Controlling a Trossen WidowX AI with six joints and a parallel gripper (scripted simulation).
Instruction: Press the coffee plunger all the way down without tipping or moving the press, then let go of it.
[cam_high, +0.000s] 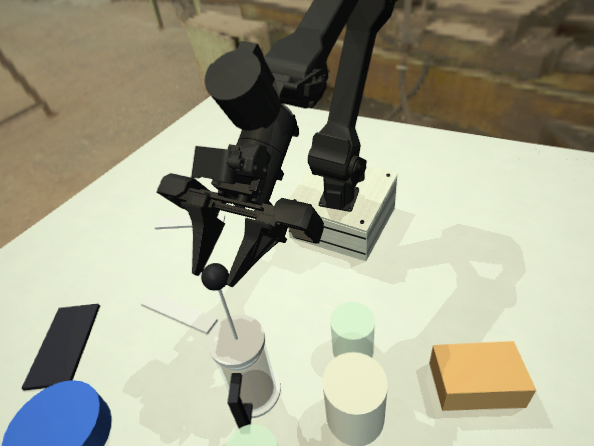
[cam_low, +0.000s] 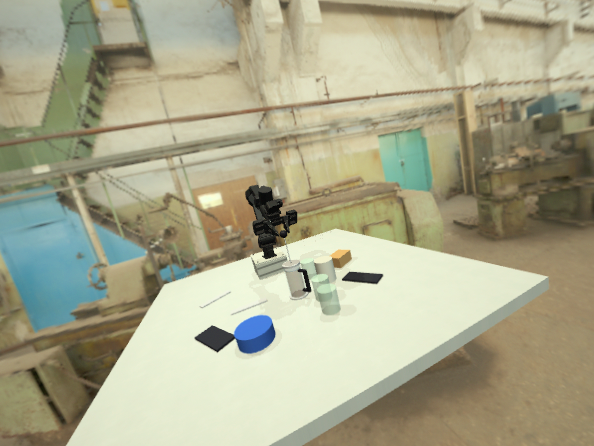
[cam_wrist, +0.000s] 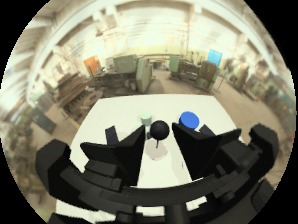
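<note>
The coffee press (cam_high: 266, 382) (cam_low: 295, 282) (cam_wrist: 159, 151) stands upright on the table, with a clear body, pale lid (cam_high: 240, 337) and black handle (cam_high: 234, 392) (cam_low: 306, 281). Its plunger is up: a long thin rod (cam_high: 228, 314) rises from the lid to a round black knob (cam_high: 215, 276) (cam_low: 283, 233) (cam_wrist: 159, 131). My gripper (cam_high: 213, 279) (cam_wrist: 158, 125) is partly open, its fingertips on either side of the knob. The wrist view shows small gaps between knob and both fingertips; whether either touches is not certain.
A pale green cylinder (cam_high: 352, 327) and a cream cylinder (cam_high: 355, 390) stand beside the press; other green cylinders (cam_low: 329, 299) (cam_low: 320, 286) are near its handle. An orange block (cam_high: 482, 370), a blue disc (cam_high: 57, 415) (cam_low: 255, 333) and black slabs (cam_high: 64, 345) (cam_low: 363, 277) lie farther out.
</note>
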